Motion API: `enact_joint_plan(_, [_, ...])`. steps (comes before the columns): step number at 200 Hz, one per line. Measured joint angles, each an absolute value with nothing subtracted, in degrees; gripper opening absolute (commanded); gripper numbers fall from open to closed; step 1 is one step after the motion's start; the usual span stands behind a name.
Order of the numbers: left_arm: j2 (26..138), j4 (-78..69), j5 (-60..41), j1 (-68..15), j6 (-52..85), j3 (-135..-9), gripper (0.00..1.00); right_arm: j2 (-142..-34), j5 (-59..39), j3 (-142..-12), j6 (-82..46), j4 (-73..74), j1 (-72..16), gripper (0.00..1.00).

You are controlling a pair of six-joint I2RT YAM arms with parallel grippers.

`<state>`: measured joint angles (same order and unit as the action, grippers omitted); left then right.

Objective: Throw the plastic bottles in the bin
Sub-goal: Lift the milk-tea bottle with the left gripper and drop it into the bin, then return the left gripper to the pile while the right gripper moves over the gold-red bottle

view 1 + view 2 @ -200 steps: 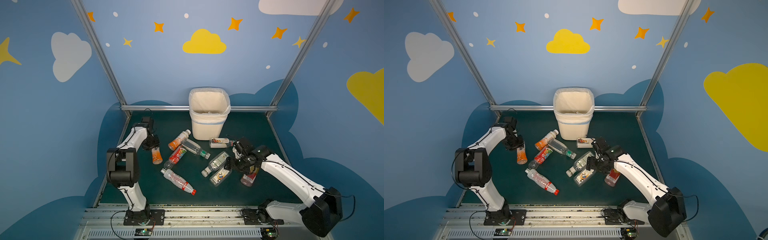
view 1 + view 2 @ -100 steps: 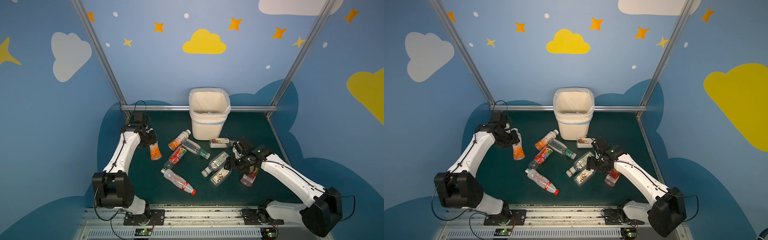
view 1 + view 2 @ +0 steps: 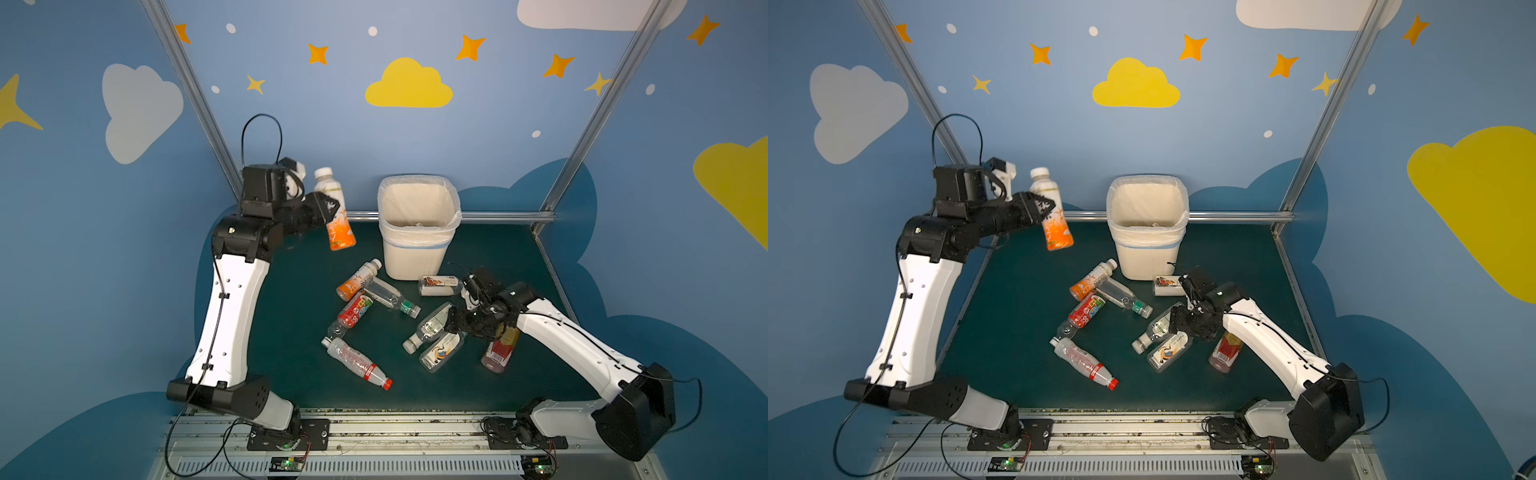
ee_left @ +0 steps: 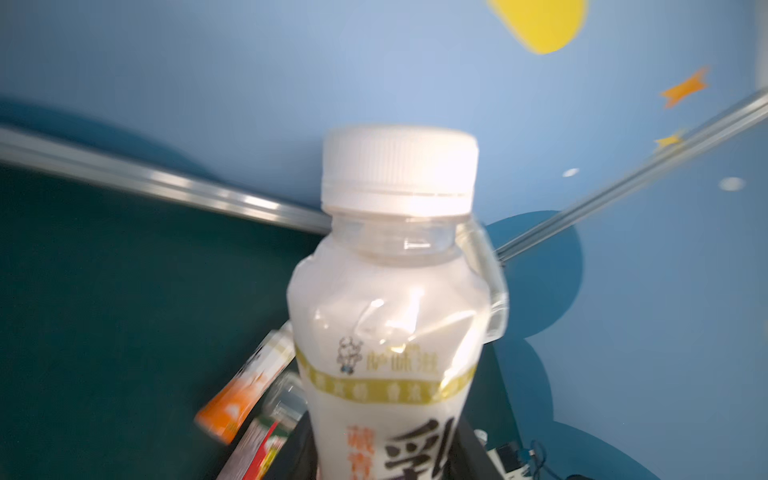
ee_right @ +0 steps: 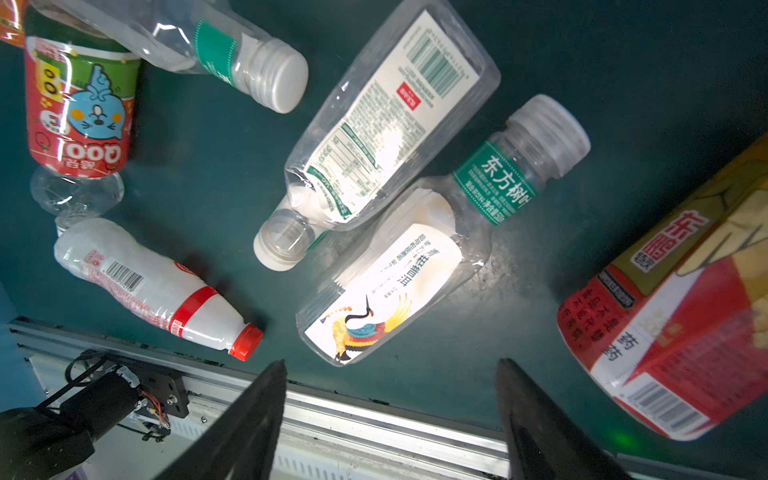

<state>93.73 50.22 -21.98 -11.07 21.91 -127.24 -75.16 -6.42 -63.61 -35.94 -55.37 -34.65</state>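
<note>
our left gripper (image 3: pixel 327 208) clamps the orange-and-white bottle (image 3: pixel 340 226) around its middle, cap up, in the air beside the bin (image 3: pixel 411 259) and not yet over it. we should carry it clear above the rim to the opening's centre, then let go. the right gripper (image 5: pixel 391 363) hangs open-jawed over the crane-label bottle (image 5: pixel 382 291) on the mat (image 5: pixel 623 62).

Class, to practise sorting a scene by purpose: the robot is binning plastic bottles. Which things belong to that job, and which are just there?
Part of the job: orange-label bottle, held in the left gripper; loose bottles; bin; right gripper, open.

Just there: green mat; metal frame rail; yellow cloud sticker.
</note>
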Motion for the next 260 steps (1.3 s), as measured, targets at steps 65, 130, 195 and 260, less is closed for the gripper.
enact_joint_plan(65, [126.2,49.8,-25.0,-15.9,26.5,-159.2,1.00,-71.9,-5.1,-63.8,-35.1,-57.9,-34.6,0.80])
enact_joint_plan(130, [95.1,56.0,-19.3,-16.3,17.4,-132.4,1.00,-64.7,-2.7,-60.5,-36.0,-57.4,-34.5,0.79])
enact_joint_plan(195, [72.0,59.9,-7.8,-19.0,14.3,-92.6,1.00,-67.2,-1.5,-60.5,-36.2,-56.6,-33.8,0.80])
enact_joint_plan(260, [71.1,59.5,5.0,-36.4,21.2,-74.4,1.00,-71.3,-2.0,-60.5,-37.3,-56.4,-33.1,0.80])
